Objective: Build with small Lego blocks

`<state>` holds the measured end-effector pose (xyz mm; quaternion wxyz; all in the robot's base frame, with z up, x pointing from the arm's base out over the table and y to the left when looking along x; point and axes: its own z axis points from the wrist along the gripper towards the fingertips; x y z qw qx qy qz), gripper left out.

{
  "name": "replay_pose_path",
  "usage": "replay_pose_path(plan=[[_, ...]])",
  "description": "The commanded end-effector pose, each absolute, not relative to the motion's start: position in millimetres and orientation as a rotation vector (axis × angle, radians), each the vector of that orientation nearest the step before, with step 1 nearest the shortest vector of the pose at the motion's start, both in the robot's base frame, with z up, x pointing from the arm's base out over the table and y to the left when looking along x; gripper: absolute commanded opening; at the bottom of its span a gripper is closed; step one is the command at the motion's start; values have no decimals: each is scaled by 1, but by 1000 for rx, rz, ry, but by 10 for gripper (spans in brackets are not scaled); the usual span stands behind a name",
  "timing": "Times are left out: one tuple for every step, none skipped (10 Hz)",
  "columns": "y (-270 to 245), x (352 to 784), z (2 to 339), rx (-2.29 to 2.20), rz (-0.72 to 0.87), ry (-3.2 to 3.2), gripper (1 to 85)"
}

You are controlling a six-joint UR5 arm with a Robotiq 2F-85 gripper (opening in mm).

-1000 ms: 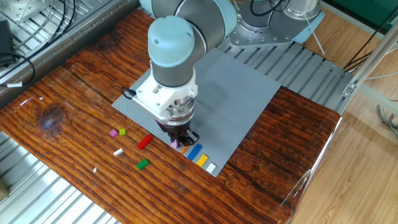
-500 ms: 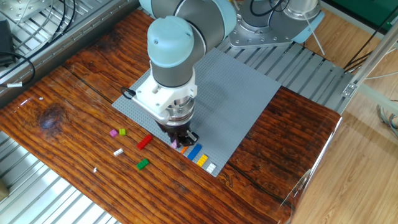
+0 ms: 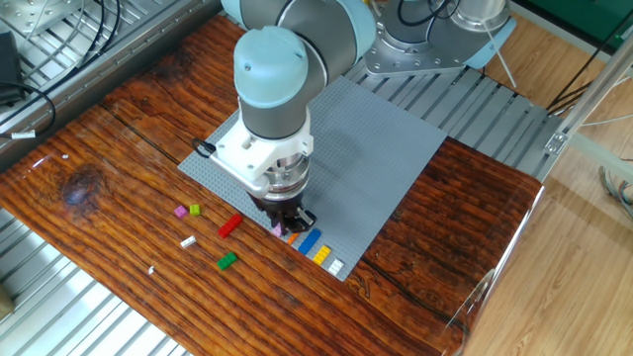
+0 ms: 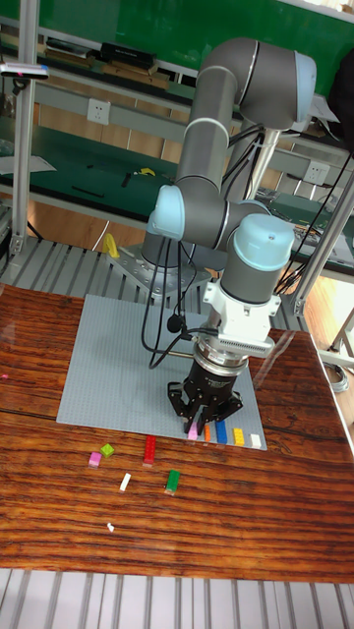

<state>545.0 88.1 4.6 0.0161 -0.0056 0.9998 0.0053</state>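
A small pink plastic Lego block (image 4: 194, 430) is sitting right at the tips of the black two-finger gripper (image 4: 200, 423), on the near edge of the large grey studded baseplate (image 3: 381, 158) — whether the fingers are clamping it cannot be told. Just beside it, a row of orange (image 3: 292, 238), blue (image 3: 309, 241), yellow (image 3: 322, 253) and white (image 3: 336, 266) bricks is lying along that edge. Off the plate, on the dark wooden table (image 3: 119, 148), red (image 3: 229, 225), green (image 3: 226, 261), lime (image 3: 196, 209), magenta (image 3: 180, 211) and white (image 3: 188, 241) pieces are lying scattered — well apart from the gripper.
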Motion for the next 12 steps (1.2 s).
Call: replay_pose_path(plan=[[91,544,6,4,42,3117,127],[91,545,5,6,42,3119,127],[91,546,2,4,47,3119,127],[91,547,-1,2,54,3117,127],[91,545,2,-1,52,3120,130],[91,541,7,-11,50,3132,147],[92,538,13,-33,60,3147,193],[95,539,16,-72,103,3151,253],[94,540,15,-123,141,3152,383],[91,540,14,-153,141,3153,487],[92,539,12,-150,131,3154,523],[96,539,12,-145,141,3152,523]])
